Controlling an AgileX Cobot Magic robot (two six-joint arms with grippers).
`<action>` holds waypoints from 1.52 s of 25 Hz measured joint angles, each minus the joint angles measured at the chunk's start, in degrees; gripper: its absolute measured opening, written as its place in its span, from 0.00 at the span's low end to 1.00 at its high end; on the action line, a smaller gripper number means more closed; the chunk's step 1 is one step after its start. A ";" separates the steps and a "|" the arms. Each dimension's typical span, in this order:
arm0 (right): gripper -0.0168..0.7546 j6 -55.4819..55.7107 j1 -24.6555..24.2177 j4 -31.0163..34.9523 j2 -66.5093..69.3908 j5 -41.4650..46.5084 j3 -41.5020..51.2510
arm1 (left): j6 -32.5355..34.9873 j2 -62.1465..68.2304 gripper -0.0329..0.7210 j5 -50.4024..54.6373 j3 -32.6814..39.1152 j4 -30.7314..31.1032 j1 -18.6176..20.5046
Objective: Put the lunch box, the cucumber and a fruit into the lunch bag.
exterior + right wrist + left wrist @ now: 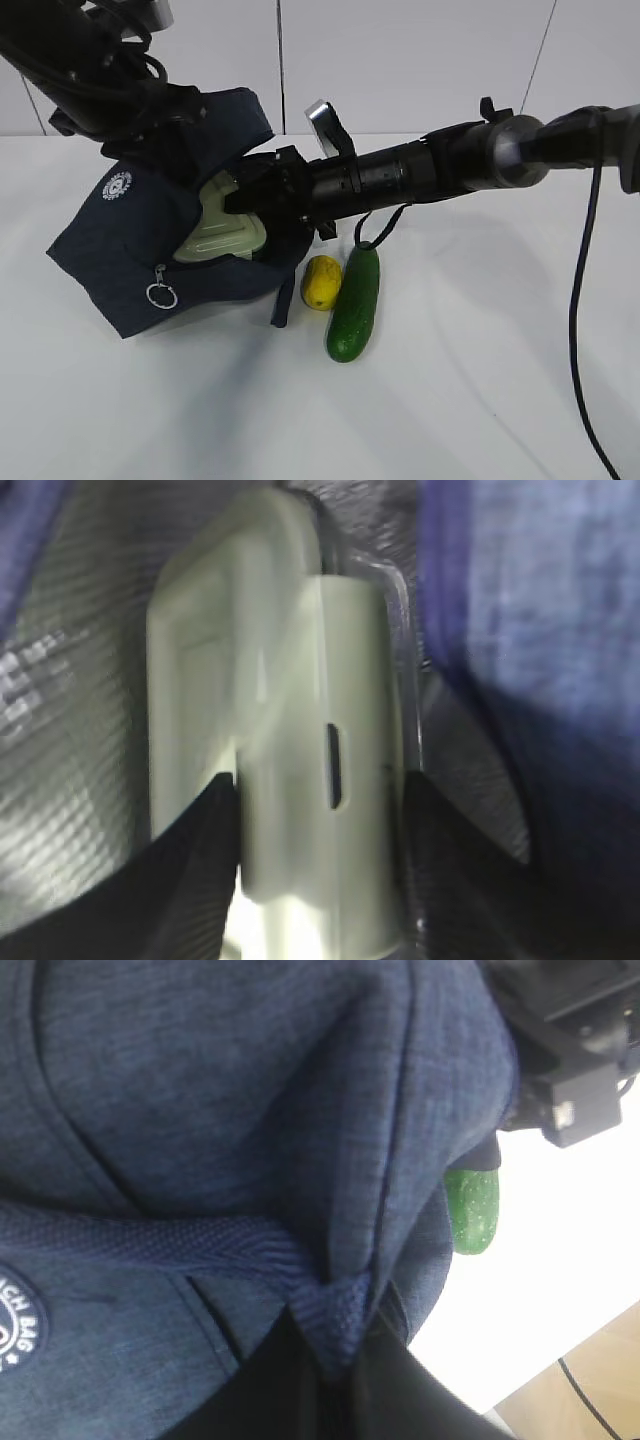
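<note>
The navy lunch bag (130,240) lies on its side at the left, mouth facing right. My left gripper (340,1360) is shut on the bag's upper fabric edge by a handle (150,1245) and holds the mouth open. My right gripper (320,810) is shut on the lunch box (300,730), its sage-green lid clip between the fingers, inside the bag's silver lining. In the exterior view the lunch box (225,232) sits in the bag mouth. The yellow fruit (321,282) and the cucumber (354,303) lie on the table right of the bag; the cucumber's tip also shows in the left wrist view (472,1210).
The white table (480,380) extends to the front and right. A black cable (585,330) hangs from the right arm at the far right. The zipper's ring pull (161,295) hangs at the bag's front. A white wall stands behind.
</note>
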 joint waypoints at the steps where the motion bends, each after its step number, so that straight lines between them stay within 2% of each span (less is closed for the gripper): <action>1: 0.49 -0.13 0.02 0.29 0.03 -0.41 0.00 | 0.00 0.42 0.03 0.00 0.00 -0.24 0.00; 12: 0.49 -1.01 2.25 1.45 0.03 -8.80 0.00 | 0.09 3.75 0.03 -1.17 0.00 -1.42 0.00; 19: 0.49 -1.13 2.61 0.94 0.03 -10.85 0.00 | 0.13 3.99 0.03 -1.44 0.00 -1.31 0.00; 23: 0.49 -1.26 2.61 0.14 0.03 -10.85 0.00 | 0.13 4.76 0.03 -1.58 0.00 -1.44 0.00; 32: 0.58 -1.34 2.51 -0.57 0.03 -8.00 -0.23 | 0.13 4.87 0.03 -1.70 0.00 -1.67 0.00; 36: 0.59 -1.34 0.43 -2.50 0.03 -4.69 -0.33 | 0.13 4.87 0.03 -1.70 0.00 -1.67 0.00; 38: 0.59 -0.68 -2.19 -3.17 0.03 -2.23 -0.33 | 0.13 4.87 0.03 -1.70 0.00 -1.67 0.00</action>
